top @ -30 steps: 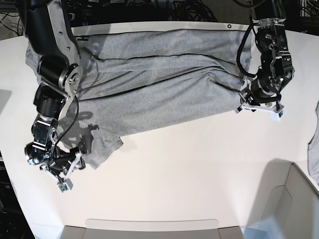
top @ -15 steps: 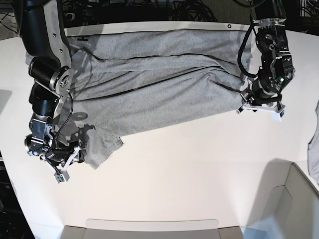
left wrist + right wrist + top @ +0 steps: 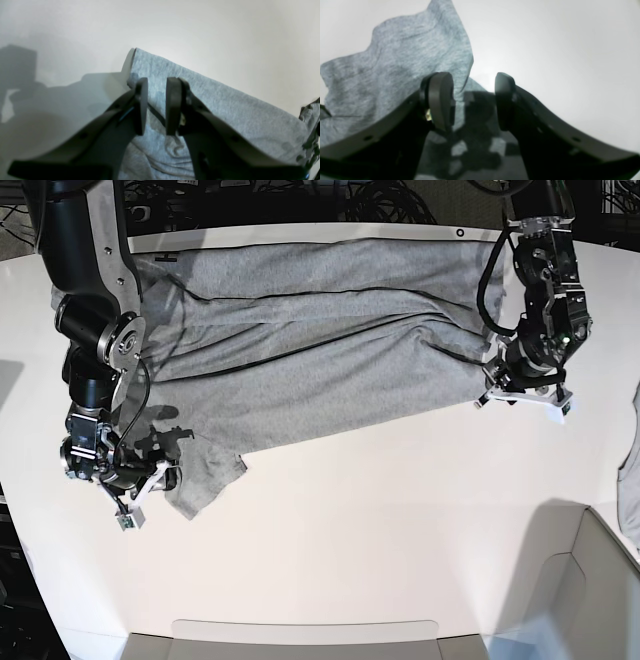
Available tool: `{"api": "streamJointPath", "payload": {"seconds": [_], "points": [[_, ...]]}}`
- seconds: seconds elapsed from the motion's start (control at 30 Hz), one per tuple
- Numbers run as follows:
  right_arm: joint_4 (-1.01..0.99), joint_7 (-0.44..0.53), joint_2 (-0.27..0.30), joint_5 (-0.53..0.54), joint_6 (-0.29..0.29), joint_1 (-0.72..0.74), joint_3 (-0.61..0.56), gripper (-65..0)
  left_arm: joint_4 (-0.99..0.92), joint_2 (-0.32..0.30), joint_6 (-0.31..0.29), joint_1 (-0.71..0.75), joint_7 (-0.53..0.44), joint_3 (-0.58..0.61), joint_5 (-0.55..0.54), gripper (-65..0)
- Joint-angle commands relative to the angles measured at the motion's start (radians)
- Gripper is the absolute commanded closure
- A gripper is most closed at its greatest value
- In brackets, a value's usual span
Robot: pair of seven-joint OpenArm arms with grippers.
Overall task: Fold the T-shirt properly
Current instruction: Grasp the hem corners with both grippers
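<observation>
Base view: grey T-shirt [image 3: 310,340] lies spread across the white table [image 3: 380,520]. Left gripper [image 3: 156,107] hovers above one corner of the shirt, fingers parted and empty. Right gripper [image 3: 472,100] gapes empty beside the sleeve [image 3: 205,475]; lifting one-sided could bunch the shirt.

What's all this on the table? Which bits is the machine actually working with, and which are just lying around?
Part of the job:
- the grey T-shirt, spread across the table
- the left gripper, at the shirt's edge
- the right gripper, jaws apart beside the sleeve

Just lying about:
- a paler grey cloth at the table's edge
- a box in the near corner
</observation>
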Motion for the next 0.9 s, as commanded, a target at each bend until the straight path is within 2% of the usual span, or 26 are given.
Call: {"api": "streamJointPath", "payload": {"seconds": [0.0,0.2,0.43,0.6,0.87], "points": [[-0.003,0.027,0.015,0.01,0.001,0.039,-0.001,-28.9,0.015,-0.011,0.003,-0.016,-0.01,-0.006,-0.002,-13.5],[-0.033,0.027,0.014,0.01,0.001,0.041,-0.001,-28.9,0.013,-0.011,0.004,-0.023,-0.012,-0.008,-0.001,-14.1],[-0.035,0.025,0.015,0.01,0.002,0.039,-0.003,-28.9,-0.099,-0.014,0.006,-0.146,-0.006,-0.043,0.001,-26.5],[-0.035,0.025,0.021,0.01,0.002,0.035,-0.003,-28.9,-0.231,-0.017,0.006,-0.197,-0.004,-0.055,0.001,-26.6],[-0.035,0.025,0.023,0.01,0.002,0.033,-0.003,-28.9,-0.252,-0.017,-0.001,-0.141,-0.01,-0.046,0.001,-26.7]]}}
